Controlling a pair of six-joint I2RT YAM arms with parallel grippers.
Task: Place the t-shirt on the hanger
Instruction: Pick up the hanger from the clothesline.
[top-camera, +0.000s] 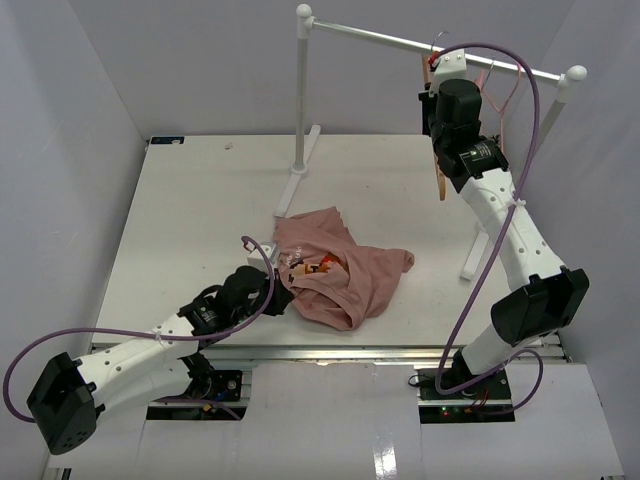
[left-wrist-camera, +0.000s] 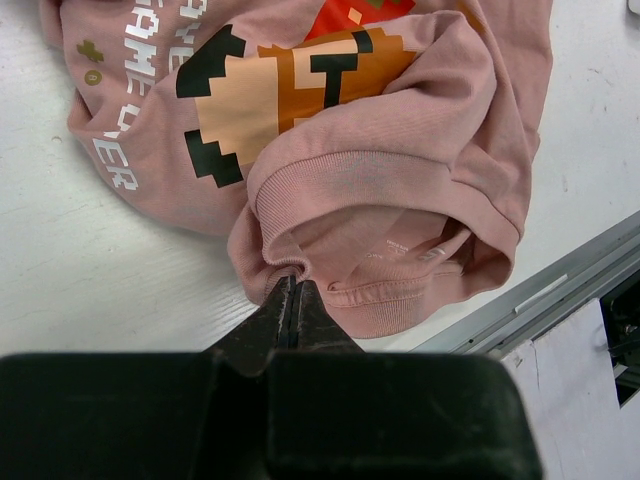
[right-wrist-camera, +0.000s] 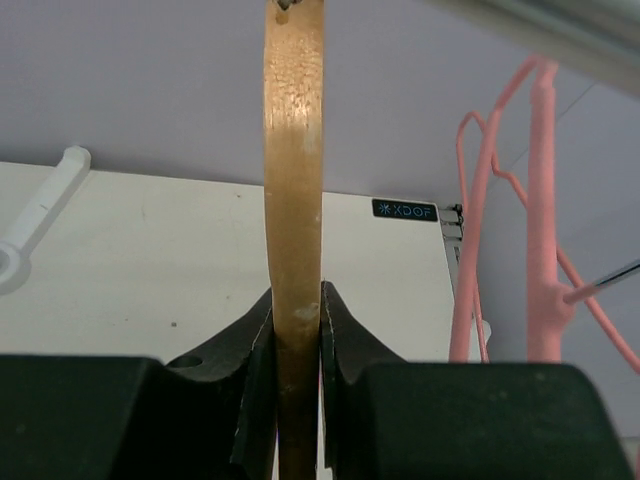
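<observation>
- Two pincers are both gripping. Your left pincer (left-wrist-camera: 292, 288) is clenched on a fold of the t-shirt (left-wrist-camera: 400, 190) at its ribbed edge, with the fabric pinched right at the tips.
- The t-shirt lies crumpled on the tabletop (top-camera: 190, 210) near the front edge. It spreads away from the left pincer toward the middle, with its pixel print facing up.
- Your right pincer (right-wrist-camera: 298, 300) is clamped on the hanger (right-wrist-camera: 294, 180), one finger pressed against each face of the wood.
- The hanger is up at the rail (top-camera: 400, 42), well apart from the t-shirt and just beside the pink wire hangers (right-wrist-camera: 540, 200).
</observation>
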